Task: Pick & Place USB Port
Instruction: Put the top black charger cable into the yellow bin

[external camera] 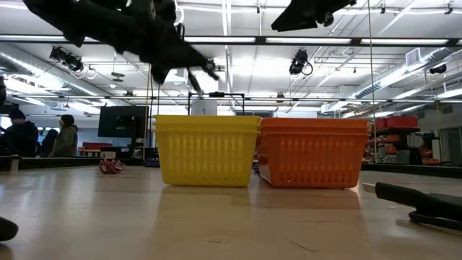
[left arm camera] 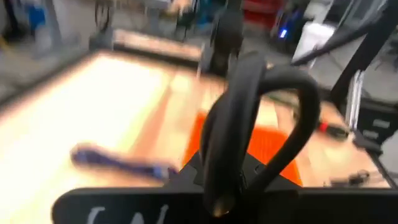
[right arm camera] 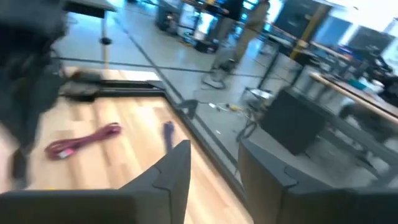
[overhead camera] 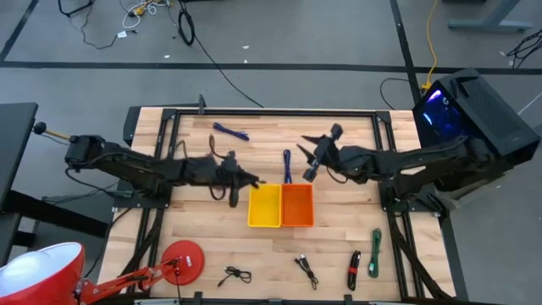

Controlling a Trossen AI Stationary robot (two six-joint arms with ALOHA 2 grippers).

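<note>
My left gripper point(overhead camera: 252, 180) is shut on a black USB cable point(left arm camera: 249, 106) and hovers just left of the yellow bin point(overhead camera: 264, 206), above the table. The orange bin point(overhead camera: 297, 206) stands against the yellow one's right side. My right gripper point(overhead camera: 308, 168) is open with nothing between its fingers point(right arm camera: 177, 174). It is raised above the table beyond the orange bin's far edge. A blue cable point(overhead camera: 287, 165) lies flat on the table just left of it. My left gripper pinches the black cable between its two fingers, at the foot of a bent loop point(left arm camera: 227, 177). The loop arches out past the fingertips. The fingers reach in nearly level from the table's left. The cable is lifted clear of the table.
A second blue cable point(overhead camera: 230, 131) lies at the far side, and a red cable point(right arm camera: 81, 142) lies on the wood. Black cables point(overhead camera: 235, 274) point(overhead camera: 306, 269), a red-black one point(overhead camera: 354, 269) and a green one point(overhead camera: 375, 252) lie near the front edge. A red lamp point(overhead camera: 182, 260) stands front left.
</note>
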